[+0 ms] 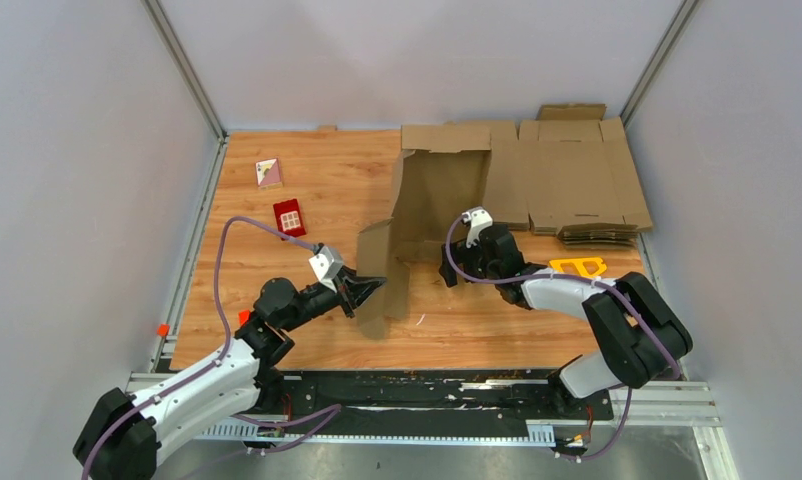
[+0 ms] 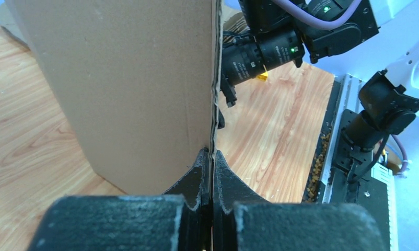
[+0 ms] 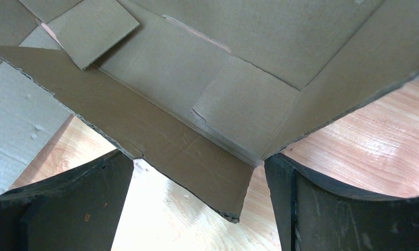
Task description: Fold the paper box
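The paper box (image 1: 439, 195) is a brown die-cut sheet in the middle of the table, with its left panels raised upright. My left gripper (image 1: 367, 290) is shut on the near edge of the standing flap. In the left wrist view the cardboard edge (image 2: 213, 104) runs straight into the shut gripper (image 2: 212, 157). My right gripper (image 1: 455, 268) is at the sheet's near right side and is open. In the right wrist view a flap corner (image 3: 218, 178) of the box hangs between its spread fingers (image 3: 66, 204).
A pile of flat cardboard sheets (image 1: 577, 185) lies at the back right. A small red box (image 1: 289, 217) and a pink-and-white card (image 1: 268, 173) lie on the wood at the left. A yellow piece (image 1: 579, 266) sits by the right arm. Grey walls enclose the table.
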Robot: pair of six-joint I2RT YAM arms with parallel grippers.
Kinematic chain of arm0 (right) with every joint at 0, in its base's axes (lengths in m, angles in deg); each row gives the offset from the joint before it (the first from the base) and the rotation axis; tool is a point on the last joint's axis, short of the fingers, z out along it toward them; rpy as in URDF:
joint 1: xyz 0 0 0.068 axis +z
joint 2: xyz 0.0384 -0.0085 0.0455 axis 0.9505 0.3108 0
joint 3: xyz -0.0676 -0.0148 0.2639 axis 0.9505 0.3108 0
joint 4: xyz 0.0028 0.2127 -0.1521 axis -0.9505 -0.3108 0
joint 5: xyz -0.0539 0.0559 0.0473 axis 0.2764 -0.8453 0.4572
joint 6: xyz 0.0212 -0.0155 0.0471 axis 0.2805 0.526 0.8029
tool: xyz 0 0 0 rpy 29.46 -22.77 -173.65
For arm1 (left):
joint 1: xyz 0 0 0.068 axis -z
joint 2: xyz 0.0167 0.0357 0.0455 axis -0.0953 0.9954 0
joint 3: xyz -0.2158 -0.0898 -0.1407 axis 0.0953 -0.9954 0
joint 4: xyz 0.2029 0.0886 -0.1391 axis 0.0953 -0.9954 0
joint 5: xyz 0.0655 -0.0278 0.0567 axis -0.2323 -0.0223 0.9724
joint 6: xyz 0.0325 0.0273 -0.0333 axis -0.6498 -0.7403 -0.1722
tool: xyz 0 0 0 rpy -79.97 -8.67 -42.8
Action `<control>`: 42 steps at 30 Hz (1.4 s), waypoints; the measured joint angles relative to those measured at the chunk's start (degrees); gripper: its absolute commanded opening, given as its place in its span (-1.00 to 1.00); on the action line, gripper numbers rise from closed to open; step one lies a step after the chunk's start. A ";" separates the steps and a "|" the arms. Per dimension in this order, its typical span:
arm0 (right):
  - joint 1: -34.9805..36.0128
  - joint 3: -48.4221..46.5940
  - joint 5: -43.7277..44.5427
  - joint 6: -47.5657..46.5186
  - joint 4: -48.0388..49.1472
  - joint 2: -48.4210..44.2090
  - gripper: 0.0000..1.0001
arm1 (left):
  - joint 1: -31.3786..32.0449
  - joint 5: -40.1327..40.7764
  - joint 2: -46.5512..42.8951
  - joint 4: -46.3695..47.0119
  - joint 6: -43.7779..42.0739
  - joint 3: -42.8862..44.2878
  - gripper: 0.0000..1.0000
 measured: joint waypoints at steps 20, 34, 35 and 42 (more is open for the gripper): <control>0.00 -0.02 0.57 -0.35 0.57 0.00 0.72 | -0.02 -8.07 9.38 11.50 4.72 -0.24 -1.00; -0.68 -3.65 3.32 5.42 -0.70 1.31 0.90 | -0.02 -6.62 10.36 9.73 3.76 0.46 -1.00; -0.68 -3.98 4.09 6.08 -0.79 1.44 0.96 | -0.02 -6.56 10.49 9.46 3.67 0.52 -1.00; -1.25 -6.45 6.97 6.97 -2.99 3.04 1.00 | 0.00 -6.19 11.80 7.50 2.47 1.99 -1.00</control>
